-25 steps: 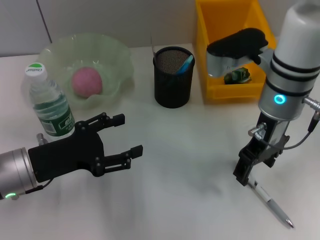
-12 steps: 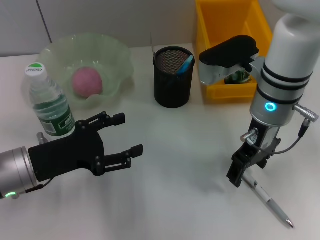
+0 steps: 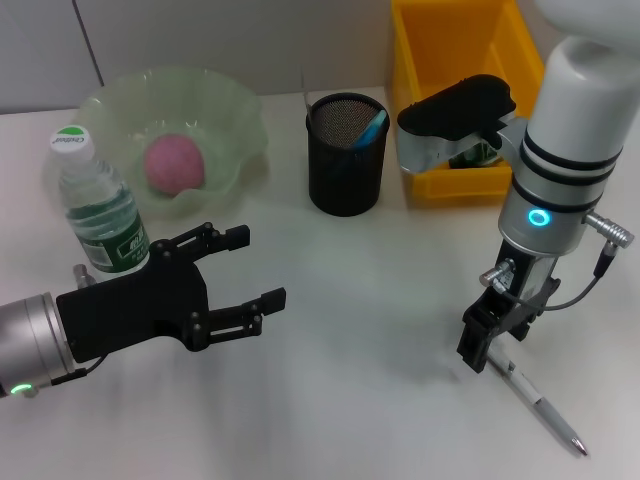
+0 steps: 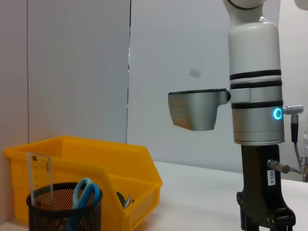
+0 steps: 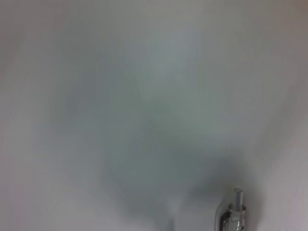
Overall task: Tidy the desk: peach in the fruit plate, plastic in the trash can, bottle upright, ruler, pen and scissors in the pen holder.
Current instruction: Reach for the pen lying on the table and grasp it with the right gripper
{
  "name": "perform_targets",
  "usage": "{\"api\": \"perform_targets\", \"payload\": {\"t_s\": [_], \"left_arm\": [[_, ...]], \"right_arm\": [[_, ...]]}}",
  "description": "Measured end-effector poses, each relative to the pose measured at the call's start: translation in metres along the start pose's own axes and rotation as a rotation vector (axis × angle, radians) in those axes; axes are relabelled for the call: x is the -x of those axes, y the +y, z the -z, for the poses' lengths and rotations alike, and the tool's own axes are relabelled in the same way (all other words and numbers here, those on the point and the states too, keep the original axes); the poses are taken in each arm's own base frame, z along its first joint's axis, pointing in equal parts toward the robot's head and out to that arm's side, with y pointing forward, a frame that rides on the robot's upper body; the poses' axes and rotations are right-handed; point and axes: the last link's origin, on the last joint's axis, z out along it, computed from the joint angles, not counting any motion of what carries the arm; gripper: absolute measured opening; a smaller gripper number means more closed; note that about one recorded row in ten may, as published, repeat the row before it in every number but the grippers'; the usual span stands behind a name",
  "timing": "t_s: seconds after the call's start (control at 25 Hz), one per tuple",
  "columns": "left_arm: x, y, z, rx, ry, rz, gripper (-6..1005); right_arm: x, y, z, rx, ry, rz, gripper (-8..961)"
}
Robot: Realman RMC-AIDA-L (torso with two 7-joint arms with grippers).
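Observation:
A silver pen (image 3: 540,405) lies on the white table at the front right. My right gripper (image 3: 482,352) hangs straight down at the pen's far end, low over the table. The pen's end shows in the right wrist view (image 5: 231,215). My left gripper (image 3: 256,268) is open and empty at the front left, next to the upright bottle (image 3: 97,205). A pink peach (image 3: 175,163) lies in the green fruit plate (image 3: 235,120). The black mesh pen holder (image 3: 346,155) holds blue scissors (image 4: 85,191) and a ruler (image 4: 39,174).
A yellow bin (image 3: 440,60) stands behind the right arm, with a crumpled piece (image 4: 123,201) inside it. In the left wrist view, the bin (image 4: 106,175) is behind the pen holder (image 4: 62,211) and the right arm (image 4: 255,120) stands farther off.
My right arm has shifted a little to the left over the pen's end. The pen has not moved. My left arm has not moved.

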Motion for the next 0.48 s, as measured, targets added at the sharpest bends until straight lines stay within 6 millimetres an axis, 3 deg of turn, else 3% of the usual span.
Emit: {"api": "perform_targets", "payload": {"t_s": [0.04, 0.2, 0.44, 0.48], "left_arm": [[-0.0001, -0.0001, 0.0, 0.0, 0.0, 0.0, 861], [-0.0011, -0.0007, 0.0001, 0.0, 0.001, -0.001, 861], [-0.0015, -0.0007, -0.0003, 0.003, 0.001, -0.002, 861], [-0.0016, -0.0007, -0.0003, 0.003, 0.001, -0.002, 861]], "right_arm": [[0.0002, -0.0001, -0.0003, 0.0, -0.001, 0.001, 799], [0.0013, -0.0002, -0.001, -0.008, -0.007, 0.006, 610], [0.0015, -0.0007, -0.004, -0.018, -0.005, 0.012, 415], [0.0014, -0.0008, -0.0044, -0.018, -0.005, 0.013, 415]]}}
